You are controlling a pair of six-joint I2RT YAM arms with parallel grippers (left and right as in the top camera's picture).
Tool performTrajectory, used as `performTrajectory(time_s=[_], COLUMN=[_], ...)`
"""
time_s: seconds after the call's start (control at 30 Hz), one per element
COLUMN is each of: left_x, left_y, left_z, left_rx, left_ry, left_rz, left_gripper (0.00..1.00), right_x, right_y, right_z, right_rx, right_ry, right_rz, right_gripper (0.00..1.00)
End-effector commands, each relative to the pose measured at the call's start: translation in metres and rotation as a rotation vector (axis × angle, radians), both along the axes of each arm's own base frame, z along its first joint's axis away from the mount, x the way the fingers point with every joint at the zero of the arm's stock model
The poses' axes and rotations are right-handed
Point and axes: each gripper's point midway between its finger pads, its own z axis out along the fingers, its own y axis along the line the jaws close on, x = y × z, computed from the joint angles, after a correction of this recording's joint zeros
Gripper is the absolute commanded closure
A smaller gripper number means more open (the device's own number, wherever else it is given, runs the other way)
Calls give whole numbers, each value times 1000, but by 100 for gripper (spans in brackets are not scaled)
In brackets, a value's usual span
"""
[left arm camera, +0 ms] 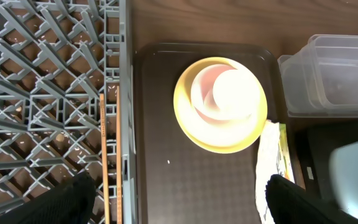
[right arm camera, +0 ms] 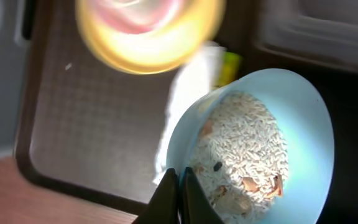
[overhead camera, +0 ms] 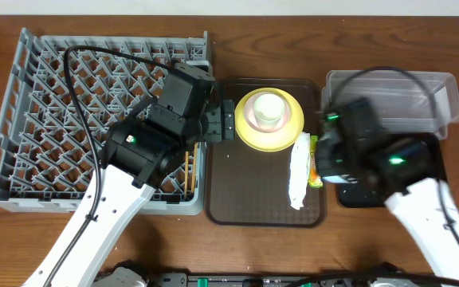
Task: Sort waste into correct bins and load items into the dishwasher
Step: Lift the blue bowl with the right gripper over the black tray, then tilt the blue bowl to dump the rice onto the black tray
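Rice-dumping step, I'd say. Right pincer (right arm camera: 178,186) is clenched on the rim of the light blue bowl (right arm camera: 253,143), and the white rice scraps (right arm camera: 241,149) are all sitting inside it. From the wrist view the bowl hangs over the dark patch on the right, just beside the paper wrapper (overhead camera: 299,171). So I reckon it's above the black tray (overhead camera: 355,196), with the clear tub (overhead camera: 397,92) just on the far side. Overhead, the arm hides the bowl, so I can't say if it's tipped.

Next move as I see it: get the bowl squarely over the correct bin and tip it so no rice lands on the brown tray (overhead camera: 253,191). Then carry it left to the dish rack (overhead camera: 54,119).

Left pincer (overhead camera: 226,119) is released, jaws wide, hovering at the brown tray's left edge near the yellow plate (left arm camera: 191,124), which has the pink bowl (left arm camera: 207,81) and cup (left arm camera: 235,93) stacked on it. Chopsticks (left arm camera: 102,162) already lie in the rack. Wrapper and packet (overhead camera: 315,163) aren't binned yet.
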Motion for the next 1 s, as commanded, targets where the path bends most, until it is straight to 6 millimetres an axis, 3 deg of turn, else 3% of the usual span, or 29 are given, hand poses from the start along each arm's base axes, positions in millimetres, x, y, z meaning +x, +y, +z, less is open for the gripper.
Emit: performTrajectory(time_s=[0.0,0.27,0.5,0.7,0.97], left_x=[2,2,2,2,2], left_y=[3,3,3,3,3], left_z=[4,4,4,4,4], left_rx=[7,8,8,8,7], left_ry=[-14,-14,-14,-14,-14], left_rz=[12,12,12,12,12], left_gripper=[9,10,10,9,9], right_x=[4,11,21,24,18], right_y=[-31,-79,-106,-123,-165], right_z=[19,28,26,7,-11], right_rx=[92,333,523,721,980], right_ry=[-23,-37,-121,-190,-332], right_rz=[-119,-209,-273,-324,-436], right_gripper=[99,99,99,99,99])
